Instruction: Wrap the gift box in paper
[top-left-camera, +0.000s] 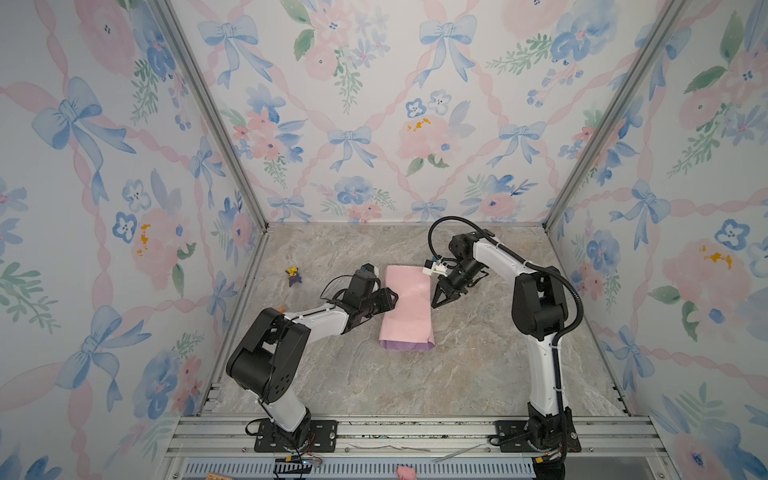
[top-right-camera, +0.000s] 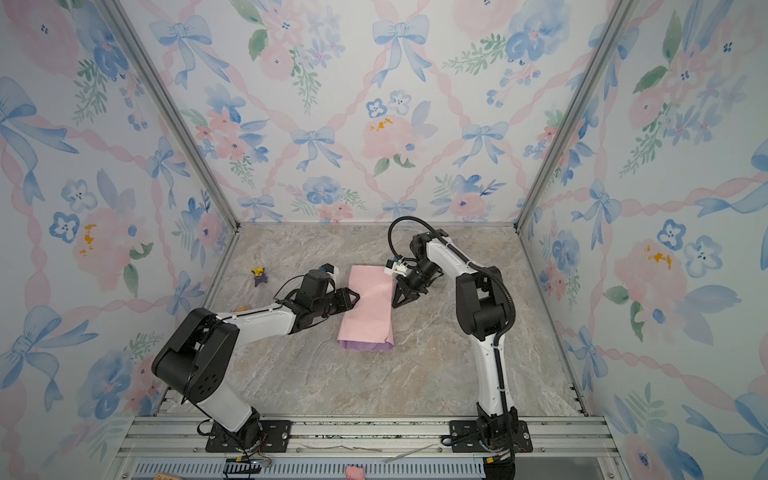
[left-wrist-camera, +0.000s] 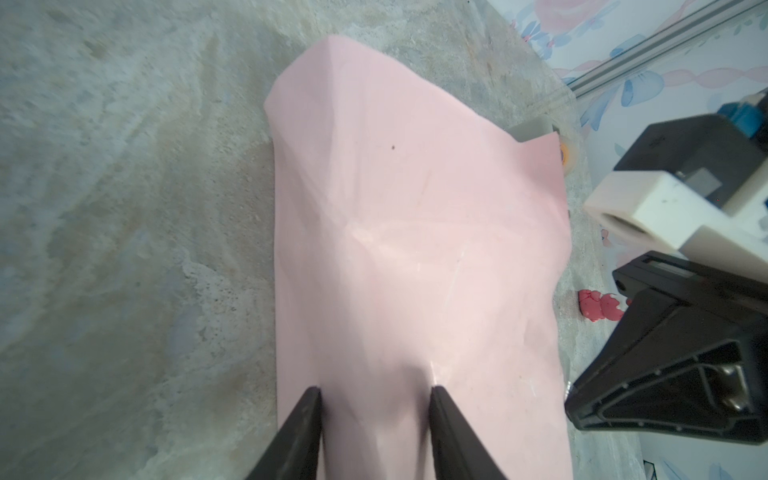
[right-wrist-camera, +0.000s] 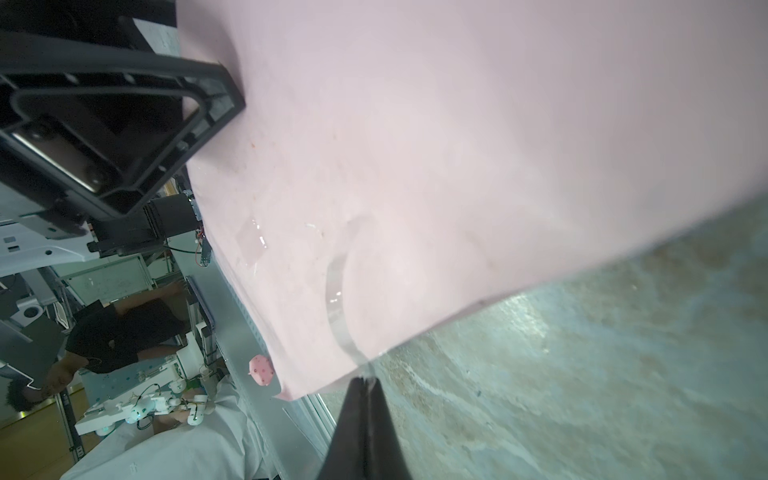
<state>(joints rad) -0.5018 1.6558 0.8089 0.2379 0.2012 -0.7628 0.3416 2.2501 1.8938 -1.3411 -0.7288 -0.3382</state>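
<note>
Softly creased pink paper (top-left-camera: 407, 307) is wrapped around the gift box on the marbled counter (top-left-camera: 457, 374); left fingers (left-wrist-camera: 303, 432) apart on it, right fingers (right-wrist-camera: 353, 415) together on glossy clear tape (right-wrist-camera: 334, 282).

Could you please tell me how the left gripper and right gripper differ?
The left gripper has jaws apart; the right gripper is shut. The left gripper lies over the paper; the right gripper sits at its edge, pinching a clear tape strip. Both are black.

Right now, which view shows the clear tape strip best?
Right wrist view: the clear tape strip curves over the paper, ending in the shut right gripper. Left wrist view gives only faint glossy patches; both top views are too far to show it.
</note>
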